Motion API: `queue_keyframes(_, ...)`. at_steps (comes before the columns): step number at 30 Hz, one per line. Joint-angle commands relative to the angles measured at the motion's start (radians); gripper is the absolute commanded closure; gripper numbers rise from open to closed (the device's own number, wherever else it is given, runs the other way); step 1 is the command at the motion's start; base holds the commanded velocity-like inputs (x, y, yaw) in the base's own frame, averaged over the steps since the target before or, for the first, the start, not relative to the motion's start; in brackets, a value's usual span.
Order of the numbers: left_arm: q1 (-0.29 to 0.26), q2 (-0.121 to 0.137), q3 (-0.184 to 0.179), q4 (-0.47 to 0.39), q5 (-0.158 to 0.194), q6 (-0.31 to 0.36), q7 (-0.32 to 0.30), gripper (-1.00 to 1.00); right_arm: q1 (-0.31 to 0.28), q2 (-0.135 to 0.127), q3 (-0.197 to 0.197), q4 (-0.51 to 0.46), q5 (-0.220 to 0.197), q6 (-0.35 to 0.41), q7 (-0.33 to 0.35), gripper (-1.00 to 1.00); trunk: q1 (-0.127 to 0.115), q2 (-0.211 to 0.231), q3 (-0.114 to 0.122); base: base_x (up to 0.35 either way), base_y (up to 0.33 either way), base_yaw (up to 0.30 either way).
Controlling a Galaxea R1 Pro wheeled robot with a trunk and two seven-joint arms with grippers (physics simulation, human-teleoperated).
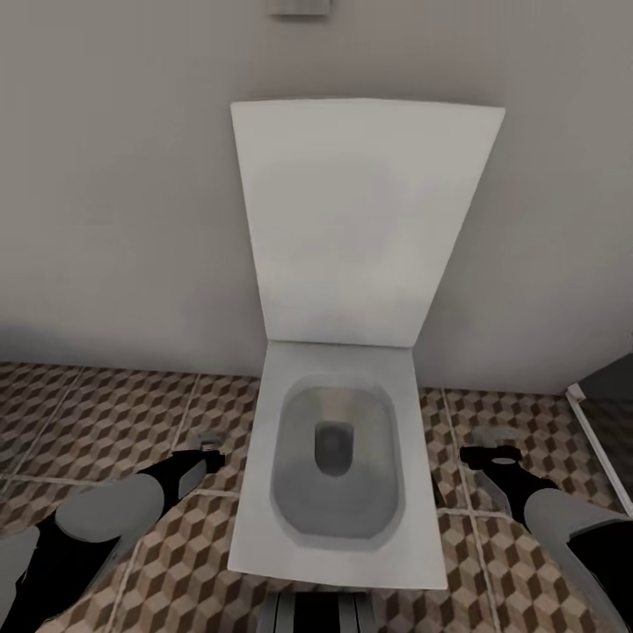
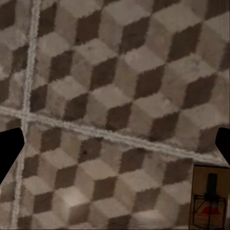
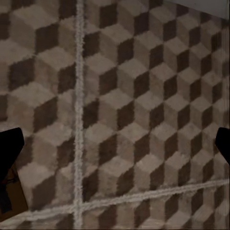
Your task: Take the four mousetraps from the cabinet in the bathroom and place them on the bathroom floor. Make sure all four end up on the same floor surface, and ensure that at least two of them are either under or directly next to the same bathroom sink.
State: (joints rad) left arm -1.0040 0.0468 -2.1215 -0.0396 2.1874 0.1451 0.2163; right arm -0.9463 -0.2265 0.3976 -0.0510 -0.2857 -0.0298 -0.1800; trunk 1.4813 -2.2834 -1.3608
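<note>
Two mousetraps [image 2: 209, 197] on bathroom floor [image 2: 115, 96]; toilet [image 1: 338, 457] bowl empty; both end effectors spread wide.

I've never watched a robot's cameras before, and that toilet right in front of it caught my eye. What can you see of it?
The toilet is white and angular, seen from above in the head view. Its flat lid stands raised, leaning back against the pale grey wall. The rectangular seat rim surrounds a greyish bowl with a darker drain at the centre. It looks like smooth ceramic or plastic, clean and empty. Its base stands on the cube-patterned floor tiles. The left gripper and right gripper hang at either side of it, not touching.
</note>
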Motion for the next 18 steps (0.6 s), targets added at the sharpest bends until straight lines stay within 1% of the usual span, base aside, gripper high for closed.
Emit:
queue_keyframes(1, 0.007, 0.004, 0.000, 0.001, 0.000, 0.000, 0.000, -1.00, 0.003, -0.009, 0.000, 0.003, 0.000, -0.001, 0.005, -1.00, -0.004, 0.007, 0.003, 0.000, 0.000, 0.000)
queue_keyframes(4, 0.026, 0.014, 0.000, 0.002, -0.001, -0.001, 0.000, -1.00, 0.009, -0.032, 0.000, 0.010, 0.000, -0.003, 0.031, -1.00, -0.015, 0.028, 0.013, 0.000, 0.000, 0.000)
queue_keyframes(8, 0.049, 0.024, 0.000, 0.003, -0.001, -0.001, 0.000, -1.00, 0.015, -0.050, 0.000, 0.017, -0.003, -0.005, 0.081, -1.00, -0.031, 0.056, 0.025, 0.000, 0.000, 0.000)
queue_keyframes(12, 0.080, 0.032, 0.000, 0.004, -0.001, -0.001, 0.000, -1.00, 0.028, -0.058, 0.000, 0.024, -0.005, -0.007, 0.110, -1.00, -0.046, 0.084, 0.038, 0.000, 0.000, 0.000)
queue_keyframes(13, 0.095, 0.035, 0.000, 0.004, -0.001, -0.001, 0.000, -1.00, 0.035, -0.059, 0.000, 0.027, -0.005, -0.008, 0.118, -1.00, -0.050, 0.091, 0.041, 0.000, 0.000, 0.000)
queue_keyframes(18, 0.128, 0.039, 0.000, 0.005, -0.001, -0.007, 0.000, -1.00, 0.050, -0.062, -0.001, 0.030, -0.007, -0.008, 0.127, -1.00, -0.069, 0.126, 0.057, 0.000, 0.000, 0.000)
